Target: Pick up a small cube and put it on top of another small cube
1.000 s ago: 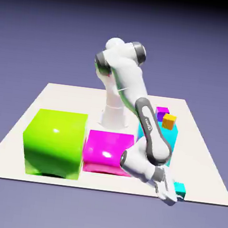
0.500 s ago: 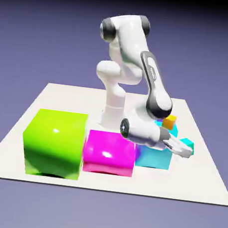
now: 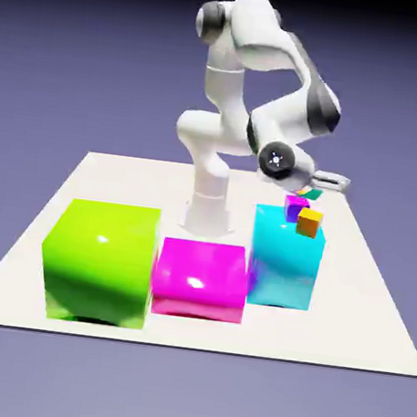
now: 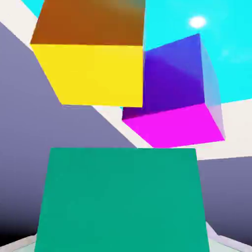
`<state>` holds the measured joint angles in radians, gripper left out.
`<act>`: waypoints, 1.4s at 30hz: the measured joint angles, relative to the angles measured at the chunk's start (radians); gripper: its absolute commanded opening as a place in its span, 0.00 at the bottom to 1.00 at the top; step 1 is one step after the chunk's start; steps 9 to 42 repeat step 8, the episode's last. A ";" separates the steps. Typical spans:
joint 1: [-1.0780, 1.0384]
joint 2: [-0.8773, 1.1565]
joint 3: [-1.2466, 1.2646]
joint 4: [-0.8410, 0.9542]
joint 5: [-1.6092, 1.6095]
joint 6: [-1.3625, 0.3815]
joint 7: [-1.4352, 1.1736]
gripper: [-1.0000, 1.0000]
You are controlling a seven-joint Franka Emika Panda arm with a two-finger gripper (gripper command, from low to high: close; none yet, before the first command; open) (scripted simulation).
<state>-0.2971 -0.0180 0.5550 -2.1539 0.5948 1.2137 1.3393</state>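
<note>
**Hovering over the purple cube, drop still to come**

Looking at this from the side, the pickup part seems done. The claw (image 3: 311,194) is clamped on the small teal cube (image 3: 310,193), which hangs in the air right next to the purple-magenta cube (image 3: 295,207), maybe slightly above it and toward the exterior view's right. From the hand view the teal cube (image 4: 120,199) fills the bottom of the picture, big enough to hide the finger tips.

What's left, I'd say: line it up over the purple one, lower it, let go. It isn't resting on anything yet.

The purple cube and the tiny orange cube (image 3: 309,224) both sit on top of the large cyan block (image 3: 283,267), close together, so there's not much room for error.

As for direction, it's a cube, so no real long axis. In the hand view its near face looks square-on, while the purple cube (image 4: 179,106) sits turned a bit relative to it.
</note>
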 measured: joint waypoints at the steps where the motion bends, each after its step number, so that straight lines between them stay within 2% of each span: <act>1: -0.005 0.000 0.000 0.000 0.000 0.000 0.000 0.00; 5: 0.024 -0.044 0.028 -0.145 0.041 0.104 -0.040 0.00; 6: 0.030 -0.051 0.032 -0.166 0.047 0.120 -0.046 1.00; 42: 0.027 -0.051 0.032 -0.166 0.045 0.119 -0.046 1.00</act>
